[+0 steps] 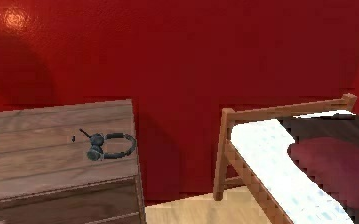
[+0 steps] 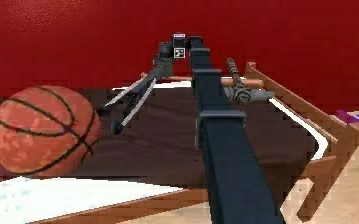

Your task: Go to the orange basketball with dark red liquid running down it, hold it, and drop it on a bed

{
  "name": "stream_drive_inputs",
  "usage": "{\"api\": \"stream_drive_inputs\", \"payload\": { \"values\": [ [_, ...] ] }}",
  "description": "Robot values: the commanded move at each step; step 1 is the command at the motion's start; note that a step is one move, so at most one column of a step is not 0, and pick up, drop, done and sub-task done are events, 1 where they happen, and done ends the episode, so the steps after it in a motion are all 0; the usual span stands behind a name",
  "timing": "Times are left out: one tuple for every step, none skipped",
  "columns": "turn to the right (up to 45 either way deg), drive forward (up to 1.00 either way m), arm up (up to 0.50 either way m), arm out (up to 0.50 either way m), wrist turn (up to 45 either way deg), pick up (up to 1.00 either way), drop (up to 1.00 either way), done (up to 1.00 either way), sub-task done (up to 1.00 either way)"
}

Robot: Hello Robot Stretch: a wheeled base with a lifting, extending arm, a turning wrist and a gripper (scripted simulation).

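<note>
Room: deep red walls [image 1: 187,60] all round, with a strip of pale wood floor at the bottom of the forward view.
Bed: a wooden-framed bed [image 2: 152,150] lies under and behind the gripper, covered by a dark brown blanket, with a white sheet [image 2: 47,195] on the near side.
Arm: the dark square arm [image 2: 222,140] reaches out over the bed, with the white marker squares [image 2: 177,50] at its far end.
Gripper: the gripper [image 2: 117,125] sits left of the markers, and its two thin fingers [image 2: 137,100] slant down and to the left above the blanket.
Basketball: the orange basketball [image 2: 44,130], with dark seams and a reddish mottled skin, sits just left of the gripper's fingertips, in the air above the bed.
Grasp: with the ball at the fingertips and the bed behind them, I cannot tell whether the gripper is grasping anything.
Contact: whether the fingertips touch the ball cannot be told.
Forward view, bed end: a white sheet and a dark red pillow [image 1: 332,165] inside the wooden frame.
Forward view, dresser: a wooden dresser [image 1: 37,150] carrying dark headphones [image 1: 112,147].
</note>
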Motion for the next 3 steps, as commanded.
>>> {"api": "stream_drive_inputs", "payload": {
  "values": [
    [0.0, 0.0, 0.0, 0.0, 45.0, 0.0, 0.0, 0.0, 0.0],
    [0.0, 0.0, 0.0, 0.0, 39.0, 0.0, 0.0, 0.0, 0.0],
    [0.0, 0.0, -0.02, 0.0, 0.0, 0.0, 0.0, 0.0, 0.0]
  ]
}}
